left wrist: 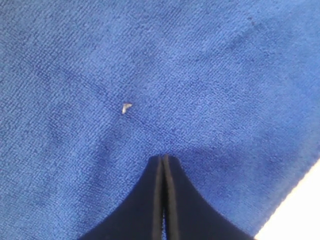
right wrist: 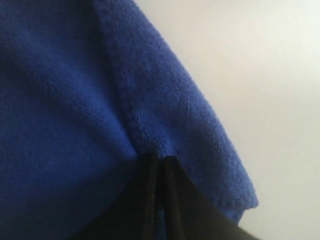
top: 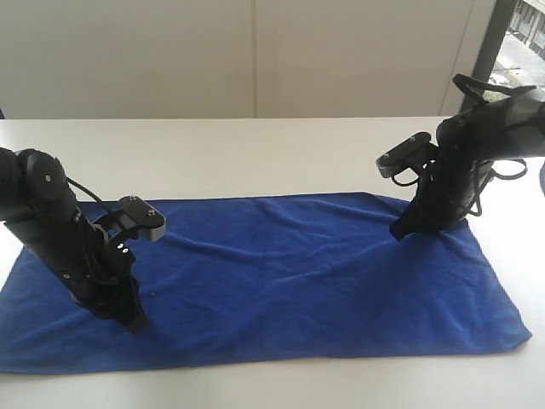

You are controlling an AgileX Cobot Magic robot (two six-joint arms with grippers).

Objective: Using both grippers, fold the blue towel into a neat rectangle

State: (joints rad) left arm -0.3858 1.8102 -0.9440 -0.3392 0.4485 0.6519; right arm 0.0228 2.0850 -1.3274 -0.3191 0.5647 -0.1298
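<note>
Blue microfibre covers the middle of the white table (top: pixel 255 145): the blue towel (top: pixel 289 273) lies spread flat, its long side running left to right. The step in hand looks like taking hold for the first fold. To do it well, I judge each pinch should sit right on the hem, and both arms should lift together so no slack bunches between them. The left gripper (top: pixel 136 324) has its jaws pressed together, tips resting on flat cloth at the near left, with nothing visibly between them. The right gripper (top: pixel 398 232) is clamped on the far-right hem, cloth puckered at its tips.
</note>
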